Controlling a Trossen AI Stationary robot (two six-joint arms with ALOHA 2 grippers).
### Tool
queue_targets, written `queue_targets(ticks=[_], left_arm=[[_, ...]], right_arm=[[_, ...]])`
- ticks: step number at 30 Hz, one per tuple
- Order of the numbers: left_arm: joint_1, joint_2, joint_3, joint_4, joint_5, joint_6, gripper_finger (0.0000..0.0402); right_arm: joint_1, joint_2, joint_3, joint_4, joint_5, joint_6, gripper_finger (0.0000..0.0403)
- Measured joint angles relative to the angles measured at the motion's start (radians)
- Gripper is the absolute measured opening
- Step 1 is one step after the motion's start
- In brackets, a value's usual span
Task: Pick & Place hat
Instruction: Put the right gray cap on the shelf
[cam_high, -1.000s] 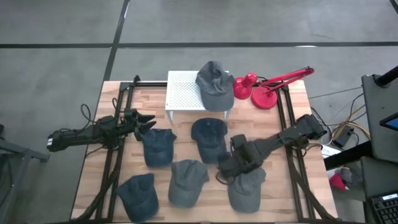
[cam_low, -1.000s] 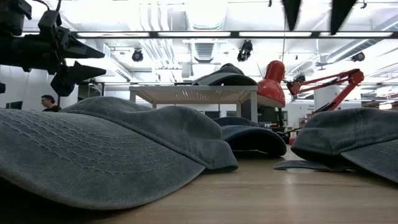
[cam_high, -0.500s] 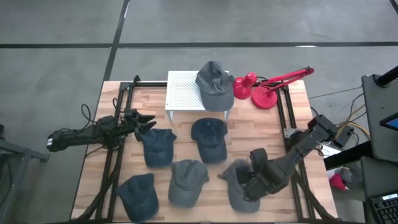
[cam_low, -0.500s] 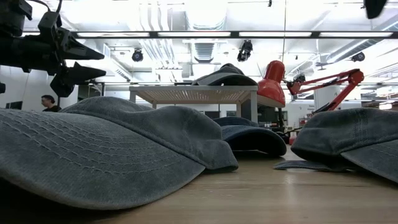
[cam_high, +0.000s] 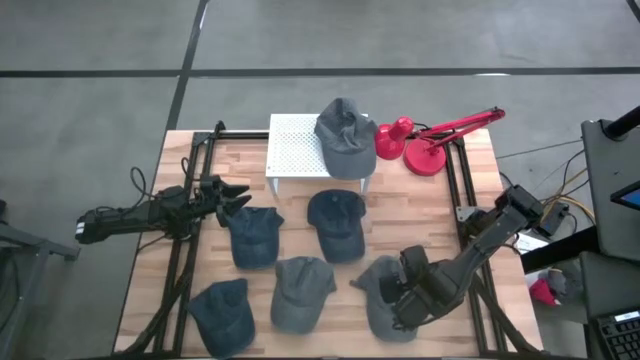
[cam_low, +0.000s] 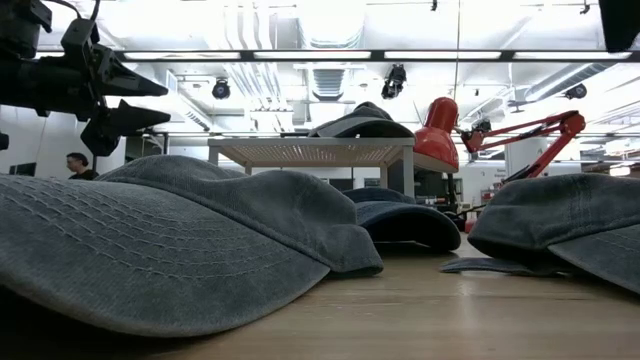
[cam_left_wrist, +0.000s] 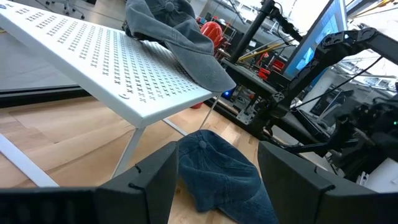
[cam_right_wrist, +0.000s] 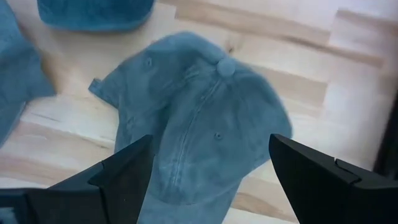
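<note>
Wooden worktop (cam_high: 420, 210) carries everything here, so start at its left edge: the left claw (cam_high: 238, 195) hangs with its jaws partly open and empty, just above the worktop near a dark blue cap (cam_high: 253, 237), pointing toward the white perforated stand (cam_high: 295, 147). A grey cap (cam_high: 345, 135) already sits on the stand's right end, its brim hanging over the edge. No box or bin is in sight; that stand is the only raised place, and it holds just that one cap.

Further right, more caps lie flat on the wood: one at the front left (cam_high: 222, 312), one in the middle front (cam_high: 303, 292) and a dark one behind it (cam_high: 336, 222). A red lamp (cam_high: 432, 140) stands at the back right.

The right claw (cam_right_wrist: 208, 186) hovers directly over the front-right cap (cam_right_wrist: 199, 134), jaws wide with nothing between them. In its wrist view that cap lies straight below and ahead, crown button at the far end, brim nearer the claw, its long axis running roughly between the two fingers. The right arm is plainly the nearer one, so a straight descent looks like the likely next step.
</note>
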Motion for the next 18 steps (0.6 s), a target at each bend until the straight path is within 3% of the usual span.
queue_targets(ticks=[18], left_arm=[[0.0,0.0,0.0,0.0,0.0,0.0,0.0223]], right_arm=[[0.0,0.0,-0.212,0.334,-0.041,0.062,0.0313]])
